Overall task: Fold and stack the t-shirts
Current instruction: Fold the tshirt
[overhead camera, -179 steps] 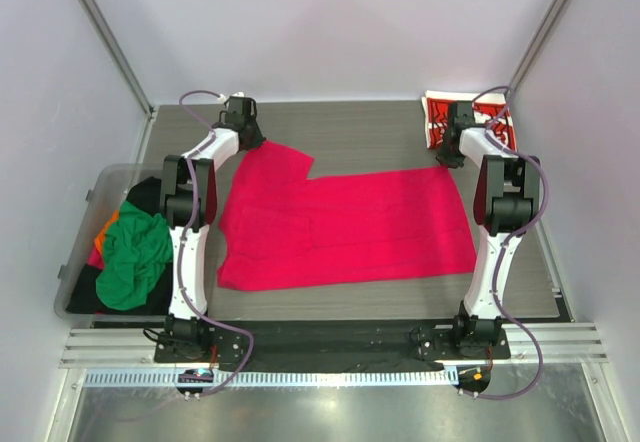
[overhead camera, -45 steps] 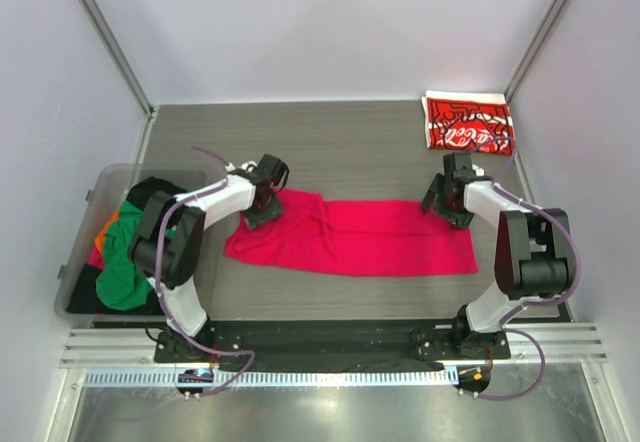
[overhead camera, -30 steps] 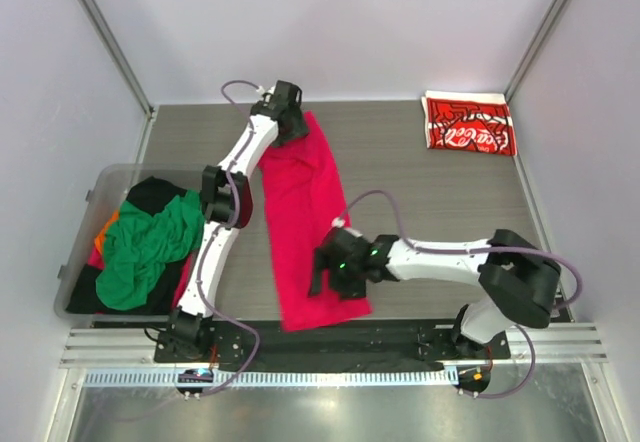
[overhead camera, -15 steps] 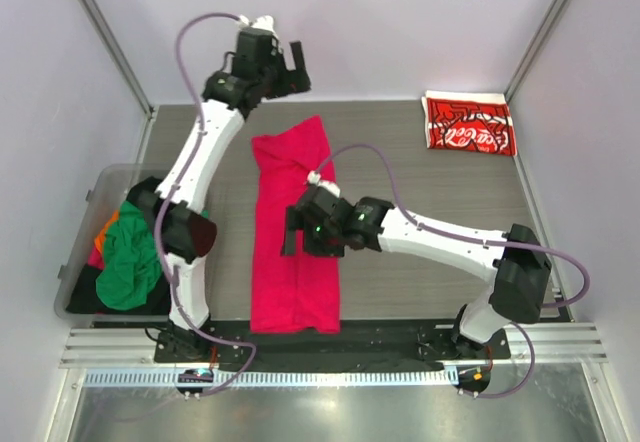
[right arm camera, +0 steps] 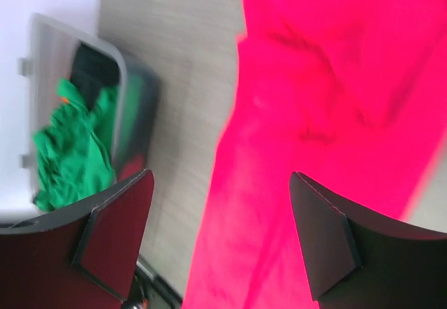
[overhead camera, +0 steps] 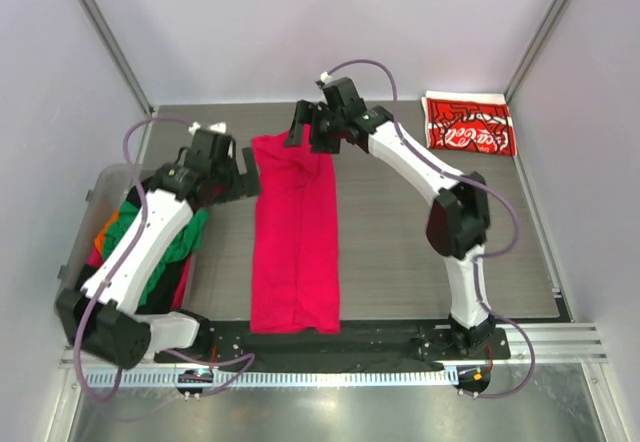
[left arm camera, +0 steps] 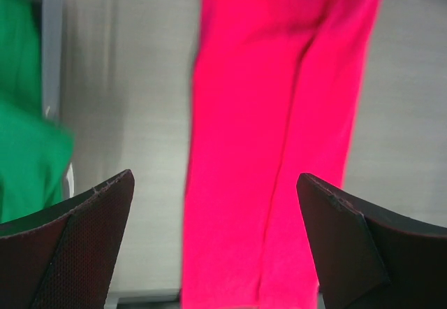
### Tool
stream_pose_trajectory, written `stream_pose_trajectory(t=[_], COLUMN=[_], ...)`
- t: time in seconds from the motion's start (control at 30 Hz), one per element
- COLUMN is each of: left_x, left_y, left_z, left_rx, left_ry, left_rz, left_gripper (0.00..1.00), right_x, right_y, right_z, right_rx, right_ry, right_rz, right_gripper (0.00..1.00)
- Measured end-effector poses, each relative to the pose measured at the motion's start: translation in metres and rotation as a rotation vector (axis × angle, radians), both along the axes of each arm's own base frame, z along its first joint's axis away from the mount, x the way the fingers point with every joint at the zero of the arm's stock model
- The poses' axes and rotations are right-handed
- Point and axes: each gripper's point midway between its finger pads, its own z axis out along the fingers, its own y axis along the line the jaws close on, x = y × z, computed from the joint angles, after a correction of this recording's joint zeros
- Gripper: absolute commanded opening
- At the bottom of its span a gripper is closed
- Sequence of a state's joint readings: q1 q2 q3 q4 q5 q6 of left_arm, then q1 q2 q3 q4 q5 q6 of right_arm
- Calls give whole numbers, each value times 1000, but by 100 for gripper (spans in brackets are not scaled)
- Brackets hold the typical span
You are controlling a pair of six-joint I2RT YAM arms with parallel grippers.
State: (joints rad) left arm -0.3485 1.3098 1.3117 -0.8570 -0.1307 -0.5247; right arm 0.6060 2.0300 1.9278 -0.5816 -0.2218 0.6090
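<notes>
The crimson-pink t-shirt (overhead camera: 297, 242) lies folded into a long narrow strip running from the back of the table to its front edge. My left gripper (overhead camera: 245, 174) hovers open just left of the strip's far part, beside the bin. In the left wrist view the left gripper (left arm camera: 216, 242) is wide open above the pink shirt (left arm camera: 272, 148), holding nothing. My right gripper (overhead camera: 303, 130) hangs open over the strip's far end. From the right wrist, the right gripper (right arm camera: 220, 232) is empty above the wrinkled pink shirt (right arm camera: 314, 113). A folded red Coca-Cola t-shirt (overhead camera: 468, 124) rests at the back right.
A clear plastic bin (overhead camera: 108, 174) at the left edge holds a green t-shirt (right arm camera: 70, 162) with black and orange cloth. The left arm stretches over this bin. Grey table (overhead camera: 390, 252) shows right of the strip. White walls enclose the back and sides.
The left arm moved from the back to beside the bin, gripper open. The right gripper moved from the strip's middle to its far end. The shirt stayed a long strip.
</notes>
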Motion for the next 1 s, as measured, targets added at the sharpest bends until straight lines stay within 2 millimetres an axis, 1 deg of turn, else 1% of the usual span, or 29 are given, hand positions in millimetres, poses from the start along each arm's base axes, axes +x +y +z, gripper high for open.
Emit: stream_pose_trajectory(t=[0.03,0.07,0.13,0.2,0.27,0.37,0.43,0.5,0.67,0.73,0.8,0.9,1.0], left_x=[-15,-29,-50,-67,-83,-102,-111,-117,-117,-117,-116,-114,-113], left_y=[5,11,19,25,31,37,39,40,40,41,41,41,41], left_z=[-7,-12,-15,-14,-16,-23,-27,-28,-11,-8,-8,-11,-14], left_rx=[3,3,-2,-14,-26,-53,-69,-86,-121,-126,-124,-117,-107], left_ry=[20,29,21,-9,-41,-77,-91,-111,-192,-210,-210,-199,-182], left_rz=[5,13,20,25,27,39,41,44,46,49,53,57,60], left_gripper=[100,100,100,100,100,100,100,100,100,100,100,100,100], right_x=[15,31,60,77,85,90,94,101,119,125,130,139,152], right_y=[8,17,34,45,52,59,62,64,68,65,63,59,49], right_z=[-2,-9,-22,-41,-67,-100,-110,-115,-124,-135,-146,-147,-150], right_rx=[29,58,117,158,192,238,264,284,307,298,294,298,279], right_ry=[-7,-2,-9,-2,28,76,81,70,18,15,17,-2,-25], right_rz=[17,40,80,113,137,151,148,140,109,82,59,27,-40], right_gripper=[84,83,83,83,83,83,83,82,80,80,77,76,76])
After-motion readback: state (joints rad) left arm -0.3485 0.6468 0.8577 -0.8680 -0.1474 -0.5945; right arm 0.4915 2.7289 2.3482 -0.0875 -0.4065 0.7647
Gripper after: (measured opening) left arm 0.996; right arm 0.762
